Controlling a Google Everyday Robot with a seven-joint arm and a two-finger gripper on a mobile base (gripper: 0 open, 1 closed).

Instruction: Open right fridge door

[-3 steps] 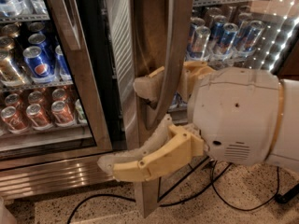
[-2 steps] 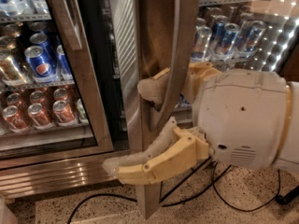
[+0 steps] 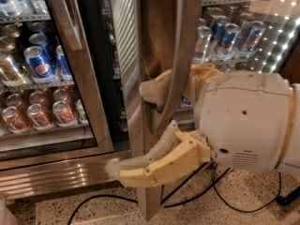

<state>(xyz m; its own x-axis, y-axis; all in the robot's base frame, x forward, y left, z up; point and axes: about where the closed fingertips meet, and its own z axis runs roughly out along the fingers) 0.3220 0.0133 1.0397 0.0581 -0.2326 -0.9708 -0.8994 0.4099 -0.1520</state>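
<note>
The right fridge door (image 3: 152, 36) stands ajar, its brushed steel frame edge turned toward me with a dark gap to its left. Its long angled bar handle (image 3: 180, 64) runs down the middle of the view. My gripper (image 3: 129, 129) reaches in from the right on a big white wrist housing (image 3: 243, 121). One tan finger (image 3: 157, 90) is hooked behind the handle. The other finger (image 3: 150, 165) stretches out low in front of the door frame. The jaws are wide apart and open, with the handle passing between them.
The left glass door (image 3: 70, 55) is closed over blue Pepsi cans (image 3: 40, 64) and orange cans (image 3: 40, 114). More cans (image 3: 229, 36) show through the right door's glass. Black cables (image 3: 197, 203) lie on the speckled floor below.
The right door's frame and handle have shifted to the right as the door swings further open. My gripper has moved right with it, still hooked on the handle.
</note>
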